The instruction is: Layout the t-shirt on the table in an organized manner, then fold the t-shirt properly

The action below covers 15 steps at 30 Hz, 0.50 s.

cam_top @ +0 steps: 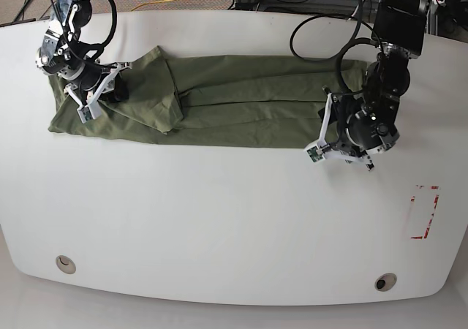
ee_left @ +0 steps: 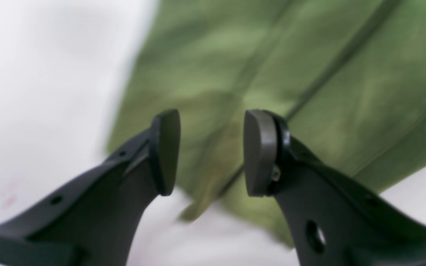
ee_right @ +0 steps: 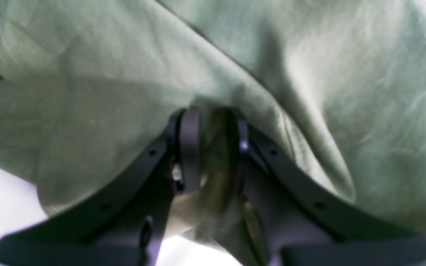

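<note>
Shirt (cam_top: 234,102) lies stretched along table (cam_top: 219,219); my right pincer (ee_right: 213,147) pinches one end taut, left pincer (ee_left: 211,151) spread, ready for the other.

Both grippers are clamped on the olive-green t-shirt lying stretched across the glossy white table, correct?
Not quite. Only the right gripper is clamped on the olive-green cotton t-shirt. The left wrist view shows the left gripper open, holding nothing, with the fabric beyond its pads. The shirt does lie stretched across the glossy white table.
</note>
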Each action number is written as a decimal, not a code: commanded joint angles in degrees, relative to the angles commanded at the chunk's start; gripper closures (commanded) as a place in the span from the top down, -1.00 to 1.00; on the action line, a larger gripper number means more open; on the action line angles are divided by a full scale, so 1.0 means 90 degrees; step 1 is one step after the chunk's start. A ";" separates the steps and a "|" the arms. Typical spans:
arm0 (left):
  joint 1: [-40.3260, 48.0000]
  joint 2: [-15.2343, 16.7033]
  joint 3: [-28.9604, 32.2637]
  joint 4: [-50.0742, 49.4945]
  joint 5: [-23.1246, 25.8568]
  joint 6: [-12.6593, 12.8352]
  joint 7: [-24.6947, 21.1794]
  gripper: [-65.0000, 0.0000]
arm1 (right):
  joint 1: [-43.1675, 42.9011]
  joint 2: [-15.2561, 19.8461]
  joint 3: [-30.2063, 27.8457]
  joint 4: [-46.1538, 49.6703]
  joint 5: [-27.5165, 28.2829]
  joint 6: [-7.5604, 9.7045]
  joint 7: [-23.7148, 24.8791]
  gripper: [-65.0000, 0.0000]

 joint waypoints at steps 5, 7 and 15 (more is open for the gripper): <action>0.0098 0.0000 -0.1289 -0.0020 -0.0879 0.0000 0.0200 -0.04 | 0.0000 0.0000 -0.0020 0.0000 0.0000 0.0000 0.0000 -0.62; 0.0254 0.0000 -0.1885 -0.0029 -0.1299 0.0000 0.0200 0.06 | 0.0000 0.0000 -0.0020 0.0000 0.0000 0.0000 0.0000 -0.62; 0.0723 -0.0029 -0.3165 -0.0781 -0.2315 0.0000 0.0166 0.12 | 0.0000 -0.0010 -0.0029 0.0000 0.0000 0.0000 0.0000 -0.62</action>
